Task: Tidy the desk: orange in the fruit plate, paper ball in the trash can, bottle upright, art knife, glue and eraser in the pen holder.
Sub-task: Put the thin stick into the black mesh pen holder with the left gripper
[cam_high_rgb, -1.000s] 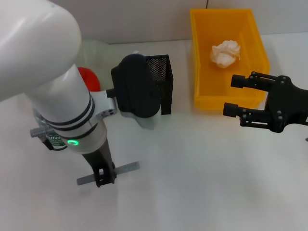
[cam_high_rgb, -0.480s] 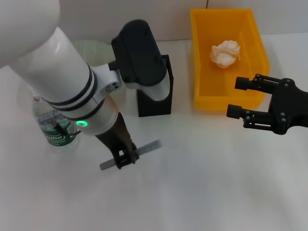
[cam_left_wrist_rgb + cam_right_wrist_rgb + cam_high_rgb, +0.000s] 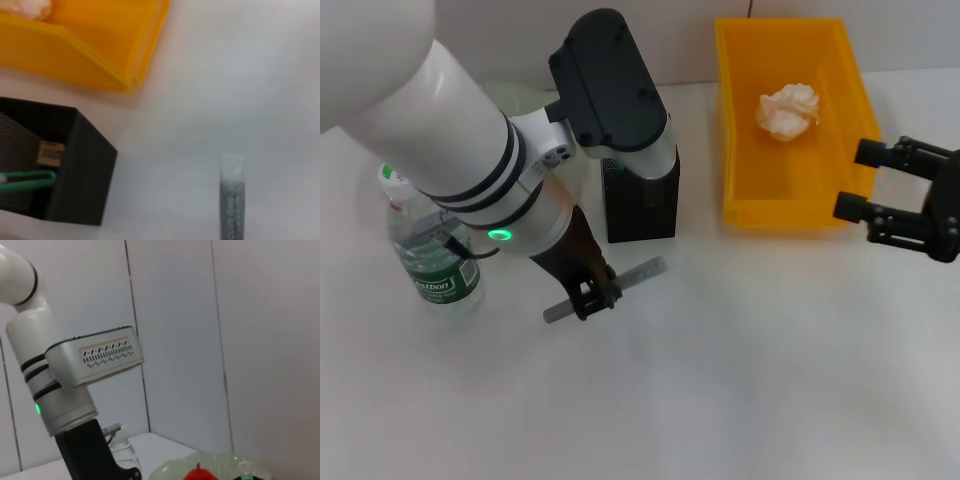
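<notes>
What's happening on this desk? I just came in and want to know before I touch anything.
The left gripper holds a grey stick-shaped item, probably the art knife or glue, off the table beside the black pen holder. The right gripper hangs with open jaws by the yellow trash bin, which already holds the paper ball. The bottle stands upright.

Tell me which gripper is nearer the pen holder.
Left. The left gripper holds a grey stick just in front of the pen holder. The right gripper hangs far off, beyond the yellow bin.
</notes>
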You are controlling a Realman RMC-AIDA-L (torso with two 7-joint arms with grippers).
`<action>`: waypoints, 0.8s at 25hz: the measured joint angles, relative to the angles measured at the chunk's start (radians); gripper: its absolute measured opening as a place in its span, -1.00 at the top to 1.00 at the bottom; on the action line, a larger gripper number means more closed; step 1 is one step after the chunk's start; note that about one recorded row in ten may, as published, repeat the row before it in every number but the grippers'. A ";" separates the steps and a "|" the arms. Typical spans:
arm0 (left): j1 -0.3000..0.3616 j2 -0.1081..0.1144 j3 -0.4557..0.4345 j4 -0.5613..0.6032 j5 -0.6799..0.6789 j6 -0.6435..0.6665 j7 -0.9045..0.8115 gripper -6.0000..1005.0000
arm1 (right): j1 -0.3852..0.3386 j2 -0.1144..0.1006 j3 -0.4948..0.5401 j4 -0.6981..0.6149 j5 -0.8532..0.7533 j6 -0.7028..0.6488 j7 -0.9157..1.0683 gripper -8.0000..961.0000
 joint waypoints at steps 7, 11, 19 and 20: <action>0.000 0.002 -0.039 -0.003 0.002 -0.047 0.000 0.73 | -0.018 0.002 0.111 0.000 0.006 -0.033 -0.016 -0.59; 0.003 0.002 -0.070 0.007 -0.004 -0.066 0.000 0.73 | -0.024 0.005 0.174 0.005 0.006 -0.058 -0.023 -0.59; 0.009 0.002 -0.109 0.042 -0.009 -0.075 -0.001 0.73 | -0.024 -0.003 0.193 0.029 0.005 -0.058 -0.024 -0.59; 0.009 0.002 -0.109 0.042 -0.009 -0.075 -0.001 0.73 | -0.023 -0.003 0.193 0.030 0.004 -0.057 -0.024 -0.59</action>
